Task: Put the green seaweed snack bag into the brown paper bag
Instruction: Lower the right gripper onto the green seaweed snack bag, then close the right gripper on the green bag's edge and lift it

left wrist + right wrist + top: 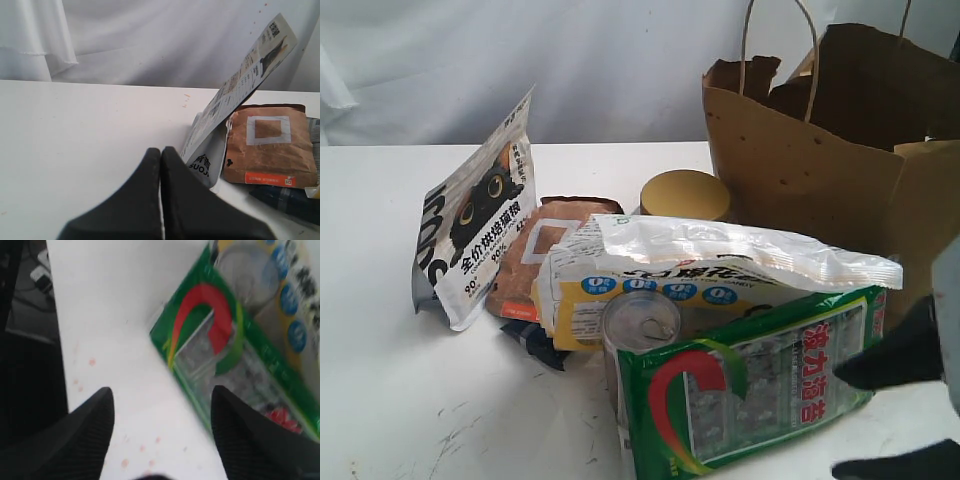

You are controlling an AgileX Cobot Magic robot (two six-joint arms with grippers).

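Two fingers on my right gripper stand spread wide and empty. The green seaweed snack bag lies just beyond them at the front of the table. It is propped at a slant against a clear plastic jar, and its upper edge is tucked under the white-and-yellow packet. The brown paper bag stands open behind the pile. I judge the snack bag light and limp. Its glossy film is likely to slide between the pads, and the seaweed sheets in the window would crack under a hard squeeze. I would pinch the flat sealed edge at the near end, not the middle, and draw it out gently so the jar and packet do not follow. My left gripper sits apart with its fingers pressed together, holding nothing, near the cat-print pouch.
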